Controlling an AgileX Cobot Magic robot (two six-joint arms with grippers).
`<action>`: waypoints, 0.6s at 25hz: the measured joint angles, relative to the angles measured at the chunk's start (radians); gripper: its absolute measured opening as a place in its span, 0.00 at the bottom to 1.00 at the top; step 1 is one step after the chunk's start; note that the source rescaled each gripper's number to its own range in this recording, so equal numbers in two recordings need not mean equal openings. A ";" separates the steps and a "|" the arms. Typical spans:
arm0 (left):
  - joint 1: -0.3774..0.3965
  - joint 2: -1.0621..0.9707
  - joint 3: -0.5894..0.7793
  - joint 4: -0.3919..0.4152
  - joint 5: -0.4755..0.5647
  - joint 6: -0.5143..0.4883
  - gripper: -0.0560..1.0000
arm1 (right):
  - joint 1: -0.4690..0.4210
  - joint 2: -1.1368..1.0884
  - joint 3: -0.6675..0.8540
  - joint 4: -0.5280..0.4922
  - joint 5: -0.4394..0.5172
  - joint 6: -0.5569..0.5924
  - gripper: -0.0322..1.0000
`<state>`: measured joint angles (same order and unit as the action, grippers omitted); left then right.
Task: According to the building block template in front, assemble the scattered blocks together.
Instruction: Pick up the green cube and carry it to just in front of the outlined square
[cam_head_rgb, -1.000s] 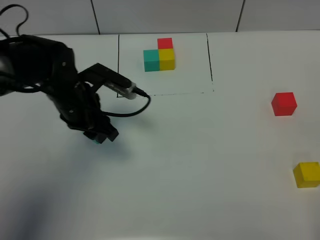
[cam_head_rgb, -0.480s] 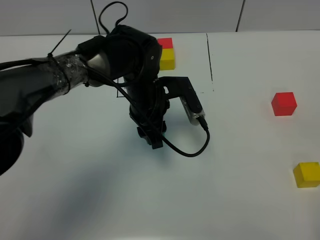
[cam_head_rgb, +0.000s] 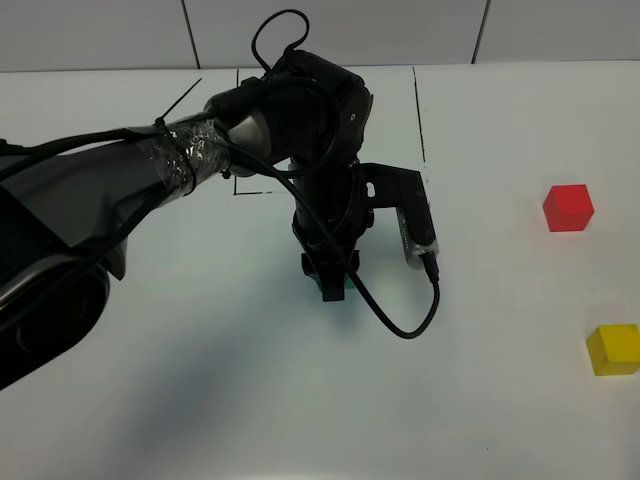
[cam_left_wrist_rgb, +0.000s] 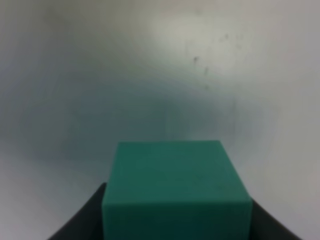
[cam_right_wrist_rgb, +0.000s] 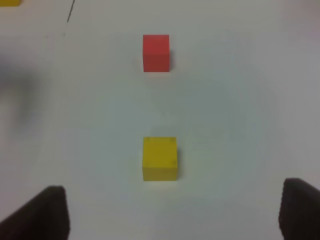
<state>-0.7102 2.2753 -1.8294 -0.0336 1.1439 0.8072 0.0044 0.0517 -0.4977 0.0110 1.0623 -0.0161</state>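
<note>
Where the left gripper (cam_head_rgb: 328, 285) is: over the middle of the white table (cam_head_rgb: 480, 400), as the high camera shows it, pointing down.
Left gripper hold: its dark fingers (cam_left_wrist_rgb: 82, 225) press on both sides of the teal cube (cam_left_wrist_rgb: 175, 190); I cannot tell if the cube touches the table.
Building block template (cam_head_rgb: 419, 110): at 12 o'clock from the left gripper; only the thin black frame shows, the joined cubes are hidden behind the left arm (cam_head_rgb: 150, 170).
Red cube (cam_head_rgb: 568, 207): lies alone, between 2 and 3 o'clock from the left gripper, well apart.
Yellow cube (cam_head_rgb: 613, 348): about 5 o'clock from the red cube, near the right edge of the high camera's picture.
Right gripper (cam_right_wrist_rgb: 175, 212): fingers spread wide, nothing between them; the yellow cube (cam_right_wrist_rgb: 159, 158) lies ahead of the gap, the red cube (cam_right_wrist_rgb: 156, 52) beyond it.
</note>
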 joint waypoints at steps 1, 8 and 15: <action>-0.001 0.000 0.000 0.000 -0.001 0.004 0.06 | 0.000 0.000 0.000 0.000 0.000 0.000 0.74; -0.001 0.002 0.000 0.026 -0.031 0.003 0.06 | 0.000 0.000 0.000 0.000 0.000 0.000 0.74; -0.001 0.018 -0.001 0.034 -0.076 -0.016 0.06 | 0.000 0.000 0.000 0.000 0.000 0.000 0.74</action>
<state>-0.7113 2.2935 -1.8304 0.0000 1.0682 0.7908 0.0044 0.0517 -0.4977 0.0110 1.0623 -0.0161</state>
